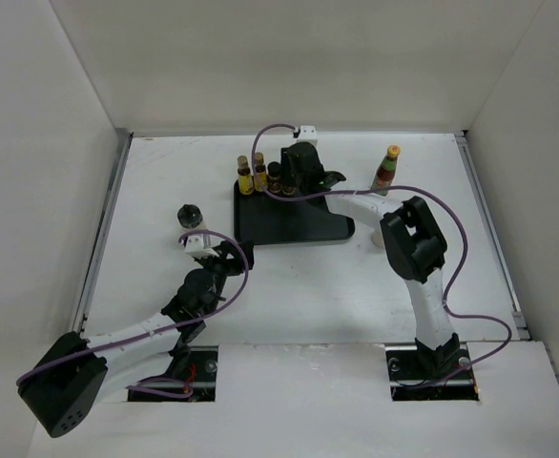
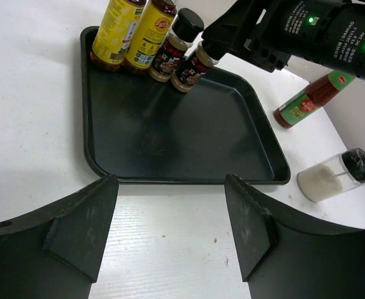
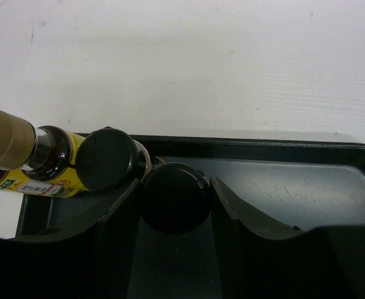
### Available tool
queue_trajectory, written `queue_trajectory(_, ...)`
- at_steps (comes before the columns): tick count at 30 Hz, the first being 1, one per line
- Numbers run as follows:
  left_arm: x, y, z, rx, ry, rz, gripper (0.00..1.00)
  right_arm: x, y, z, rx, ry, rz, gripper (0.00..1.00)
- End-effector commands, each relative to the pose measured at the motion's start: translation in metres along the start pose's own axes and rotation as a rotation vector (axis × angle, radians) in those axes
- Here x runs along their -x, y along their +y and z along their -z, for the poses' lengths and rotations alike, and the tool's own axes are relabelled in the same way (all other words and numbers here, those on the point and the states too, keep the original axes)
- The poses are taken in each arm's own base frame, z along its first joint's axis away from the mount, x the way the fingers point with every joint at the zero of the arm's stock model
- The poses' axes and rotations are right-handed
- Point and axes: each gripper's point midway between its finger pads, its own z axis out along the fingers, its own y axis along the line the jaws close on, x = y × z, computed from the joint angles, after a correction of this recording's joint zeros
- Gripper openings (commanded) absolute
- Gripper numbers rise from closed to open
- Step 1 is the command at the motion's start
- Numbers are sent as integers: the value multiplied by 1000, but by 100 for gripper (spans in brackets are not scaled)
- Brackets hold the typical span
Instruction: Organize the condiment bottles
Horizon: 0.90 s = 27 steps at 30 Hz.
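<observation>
Black-capped dark jar (image 2: pixel 189 70) stands upright, clamped between the right gripper's (image 3: pixel 173 208) fingers at the tray's (image 2: pixel 170 137) far edge, just beside its twin (image 2: pixel 168 57).

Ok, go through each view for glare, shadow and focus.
Top external: flat, even light, soft shadows, black tray nearly featureless. Left wrist: sharp, with a dull sheen on the tray floor. Right wrist: right gripper around the dark jar is dark and soft; white table behind is bright.
</observation>
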Motion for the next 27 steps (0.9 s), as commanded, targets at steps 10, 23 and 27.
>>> queue_trajectory(10,11,-14,-3,-42,-30,37,68,36,16,-3,39,-109,-105,63)
queue_trajectory(23,10,-17,-3,-50,-28,37,67,40,0,35,26,-112,-93,69)
queue_trajectory(27,10,-18,-2,-52,-29,38,67,23,-10,48,17,-86,-90,70)
